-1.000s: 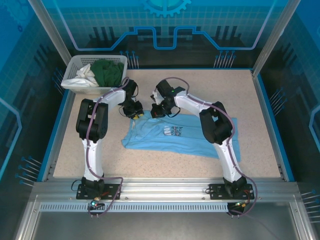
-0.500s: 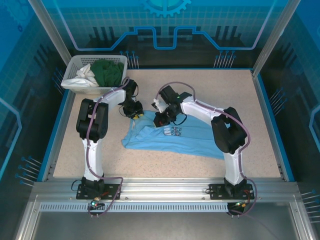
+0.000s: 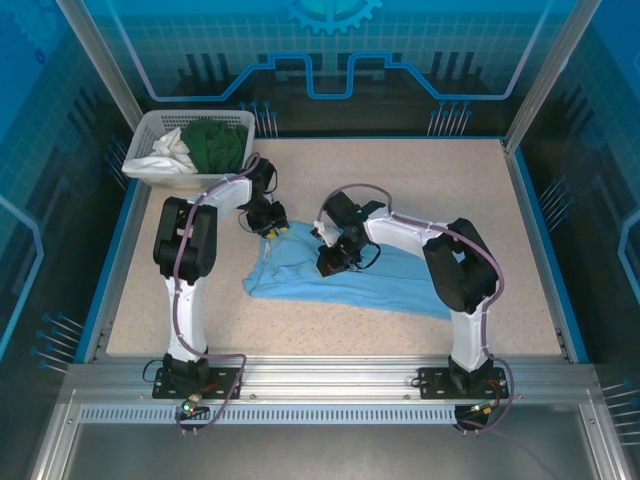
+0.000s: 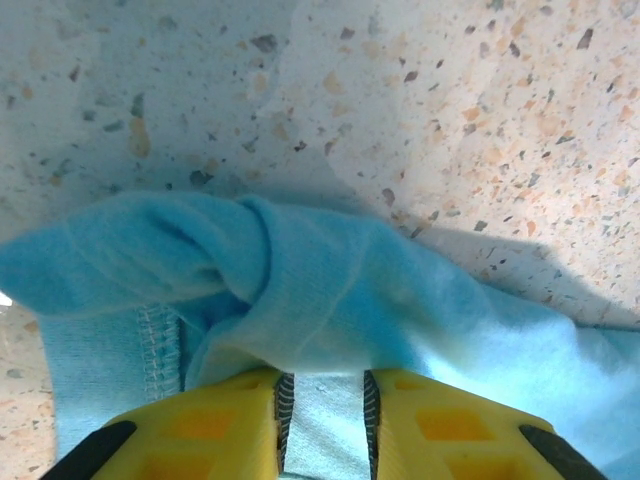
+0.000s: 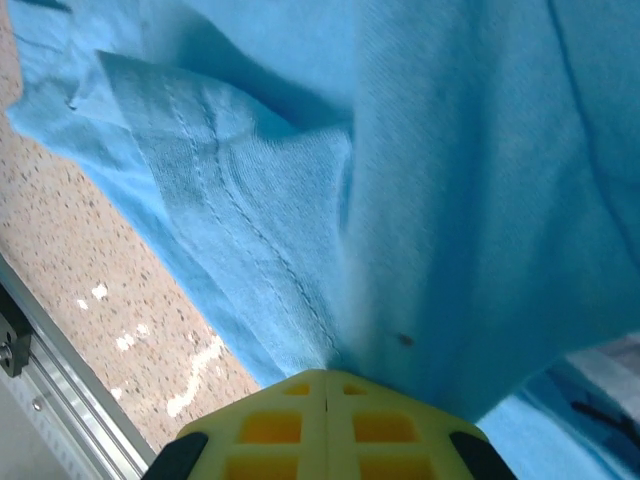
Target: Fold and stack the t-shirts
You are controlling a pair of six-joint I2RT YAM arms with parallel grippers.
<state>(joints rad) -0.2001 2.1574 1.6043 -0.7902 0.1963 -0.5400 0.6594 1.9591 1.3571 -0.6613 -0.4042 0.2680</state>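
The light blue t-shirt [image 3: 290,278] lies crumpled and partly doubled over at the middle of the table [image 3: 460,190], with its long side across the arms. At its far left corner we find the left gripper [image 3: 272,229], jaws a narrow gap apart over the bunched cloth; we judge this not yet a grip on the corner. The right gripper [image 3: 330,262] stands over the shirt's middle, clenched on a raised fold whose hem hangs beneath it. The dark green garment [image 3: 215,145] and the white garment [image 3: 170,150] sit in the basket [image 3: 141,172] at the far left corner, not yet folded.

Risks noted:
- The right pinch takes little cloth, so a quick pull could strip it out and drop the fold askew.
- If the left gripper gets no hold, the whole shirt may drag instead of folding.
- The bunched corner may crease the finished fold.
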